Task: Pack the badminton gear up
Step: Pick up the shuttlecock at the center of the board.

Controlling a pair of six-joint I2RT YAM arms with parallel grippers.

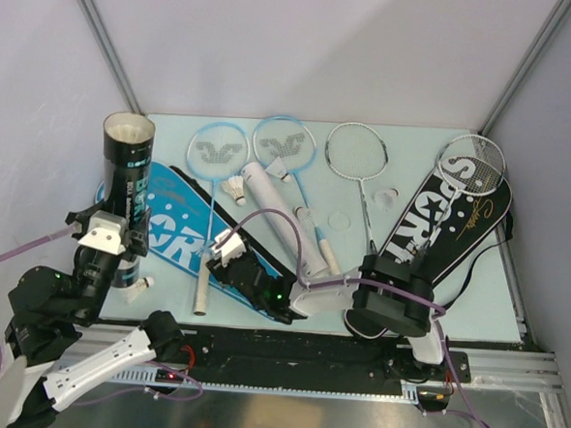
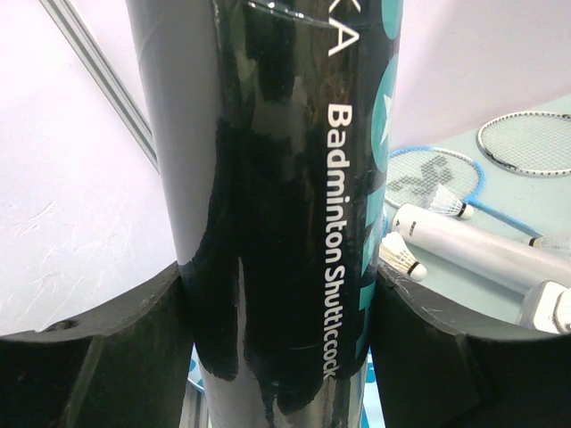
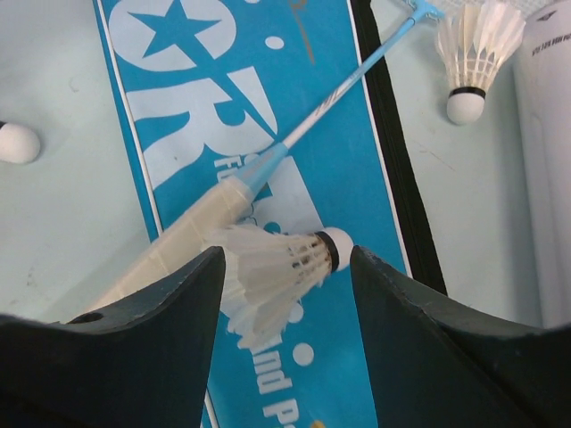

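Observation:
My left gripper is shut on the black shuttlecock tube, which stands upright with its open end up at the left. My right gripper is over the blue "SPORT" cover, part open around a white shuttlecock lying crosswise between its fingers. A light-blue racket's handle lies just beyond it. The white tube lies right of it.
Two light-blue rackets and two silver rackets lie at the back. The black "SPORT" cover is at the right. Loose shuttlecocks and a round cap lie about.

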